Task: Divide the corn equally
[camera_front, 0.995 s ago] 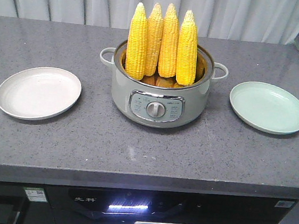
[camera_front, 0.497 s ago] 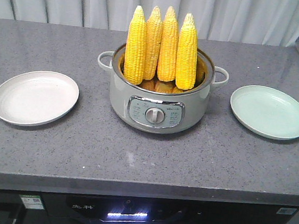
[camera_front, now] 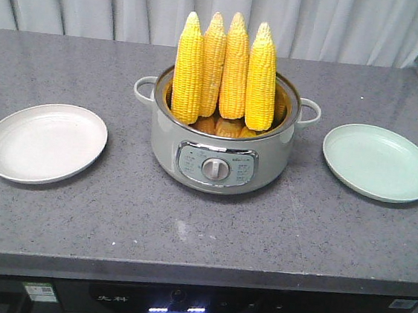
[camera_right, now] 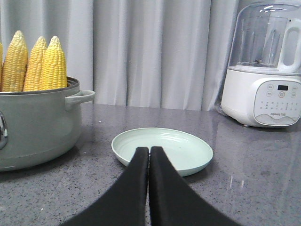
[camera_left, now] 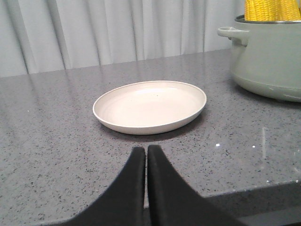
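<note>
A: Four corn cobs (camera_front: 226, 68) standing upright in the pot (camera_front: 220, 158), tips up.
B: Both hands pinched shut and empty: left hand (camera_left: 145, 151) facing the cream plate (camera_left: 149, 106) left of the pot, right hand (camera_right: 149, 152) facing the green plate (camera_right: 162, 149) on its right.
A: Open wide, take an outer cob mid-length, lift straight up past the rim.

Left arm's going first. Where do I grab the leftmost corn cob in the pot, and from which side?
Grip the leftmost cob on its exposed upper half, above the pot rim. It stands upright, base inside, a neighbouring cob close on its right, so probably come from the open left side; the left pincer, now shut, must open first, then lift straight up.
</note>
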Robot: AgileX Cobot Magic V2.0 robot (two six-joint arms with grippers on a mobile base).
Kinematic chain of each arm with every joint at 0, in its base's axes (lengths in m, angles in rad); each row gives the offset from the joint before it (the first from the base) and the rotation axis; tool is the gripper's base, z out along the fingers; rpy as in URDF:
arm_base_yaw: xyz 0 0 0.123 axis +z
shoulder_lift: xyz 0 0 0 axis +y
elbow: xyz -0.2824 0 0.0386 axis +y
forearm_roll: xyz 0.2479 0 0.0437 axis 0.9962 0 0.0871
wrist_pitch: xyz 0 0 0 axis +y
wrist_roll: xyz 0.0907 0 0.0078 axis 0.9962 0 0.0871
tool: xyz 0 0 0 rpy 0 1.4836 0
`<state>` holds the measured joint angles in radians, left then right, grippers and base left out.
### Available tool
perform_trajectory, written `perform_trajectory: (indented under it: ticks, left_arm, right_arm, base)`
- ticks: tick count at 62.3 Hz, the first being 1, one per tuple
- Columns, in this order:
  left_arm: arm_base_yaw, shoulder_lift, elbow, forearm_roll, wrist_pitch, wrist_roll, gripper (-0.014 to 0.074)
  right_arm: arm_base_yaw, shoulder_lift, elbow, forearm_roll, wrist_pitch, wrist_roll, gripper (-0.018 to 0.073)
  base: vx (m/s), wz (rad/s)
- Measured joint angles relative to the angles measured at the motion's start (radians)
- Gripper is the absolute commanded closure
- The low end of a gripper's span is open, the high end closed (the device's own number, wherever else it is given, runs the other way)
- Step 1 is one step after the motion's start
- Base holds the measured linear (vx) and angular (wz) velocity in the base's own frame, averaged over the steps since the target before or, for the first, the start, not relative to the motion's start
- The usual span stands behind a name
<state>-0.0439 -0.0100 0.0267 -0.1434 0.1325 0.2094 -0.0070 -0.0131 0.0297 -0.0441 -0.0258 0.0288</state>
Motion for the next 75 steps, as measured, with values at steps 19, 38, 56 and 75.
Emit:
perform_trajectory:
  ticks: [19, 38, 56, 75]
  left_arm:
    - [0.000, 0.000, 0.000, 0.000, 0.000, 0.000, 0.0603]
    - [0.000, 0.000, 0.000, 0.000, 0.000, 0.000, 0.0603]
    - [0.000, 0.000, 0.000, 0.000, 0.000, 0.000, 0.0603]
    - [0.000, 0.000, 0.000, 0.000, 0.000, 0.000, 0.0603]
  right_arm:
    - [0.000, 0.000, 0.000, 0.000, 0.000, 0.000, 0.0564]
    - [0.000, 0.000, 0.000, 0.000, 0.000, 0.000, 0.0564]
    - [0.000, 0.000, 0.000, 0.000, 0.000, 0.000, 0.0564]
    - [0.000, 0.000, 0.000, 0.000, 0.000, 0.000, 0.0564]
  base:
    - [0.03, -0.01]
    - [0.03, 0.00]
    - [0.03, 0.00]
    - [0.02, 0.00]
